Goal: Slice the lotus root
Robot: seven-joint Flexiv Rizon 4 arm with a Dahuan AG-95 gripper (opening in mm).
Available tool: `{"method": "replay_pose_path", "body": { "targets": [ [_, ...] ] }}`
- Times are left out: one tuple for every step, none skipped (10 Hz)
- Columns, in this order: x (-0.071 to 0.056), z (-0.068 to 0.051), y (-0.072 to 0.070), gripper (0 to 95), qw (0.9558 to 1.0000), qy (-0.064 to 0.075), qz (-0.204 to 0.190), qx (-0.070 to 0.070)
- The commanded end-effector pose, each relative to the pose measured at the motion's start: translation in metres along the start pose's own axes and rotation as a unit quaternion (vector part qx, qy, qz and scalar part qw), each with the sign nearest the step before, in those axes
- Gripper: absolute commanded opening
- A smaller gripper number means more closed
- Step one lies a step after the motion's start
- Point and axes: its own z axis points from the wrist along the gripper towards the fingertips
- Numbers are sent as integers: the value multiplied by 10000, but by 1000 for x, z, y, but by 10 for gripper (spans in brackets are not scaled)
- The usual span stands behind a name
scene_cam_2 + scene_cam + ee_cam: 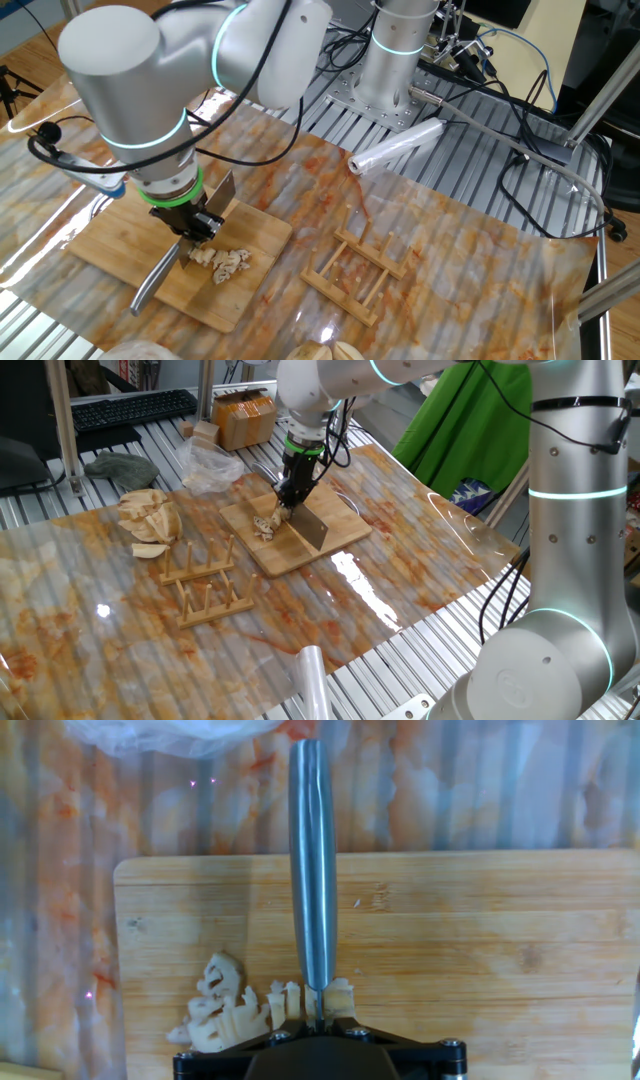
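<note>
In the one fixed view, a roll of clear film [311,678] is lying at the near edge of the table [60,620], beside the arm's wide grey base. A little farther in, a wooden rack [205,588] with upright pegs is sitting on the glossy orange-streaked sheet that is covering the table. To the left of the rack, a heap of pale wedges [148,520] is resting on the sheet, well apart from the cutting board [340,532].

The board is lying near the middle of the table, to the right of the rack. The lotus root [266,525] is sitting on the left part of the board as a small cluster of thin pale slices, with one small piece just across the blade from the rest. The gripper [288,493] is pointing straight down over the board with its jaws clenched on the cleaver [311,525], whose steel handle is sticking out far past the hand and whose blade is standing on edge on the board, touching the slices.

Beyond the board, a crumpled clear bag [208,466] is lying on the sheet. Farther back, a cardboard box [243,418] and a black keyboard [130,408] are sitting at the far side.
</note>
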Motion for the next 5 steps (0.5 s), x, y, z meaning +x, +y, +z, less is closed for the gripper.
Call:
{"method": "replay_pose_path", "body": {
  "targets": [
    [2, -3, 0, 0, 10000, -3, 45, -37],
    [2, -2, 1, 0, 10000, -17, 58, -56],
    [3, 1, 1, 0, 10000, -34, 71, -49],
    [3, 1, 2, 0, 9999, -33, 107, -73],
    [4, -4, 3, 0, 9999, 3, 122, -86]
  ]
}}
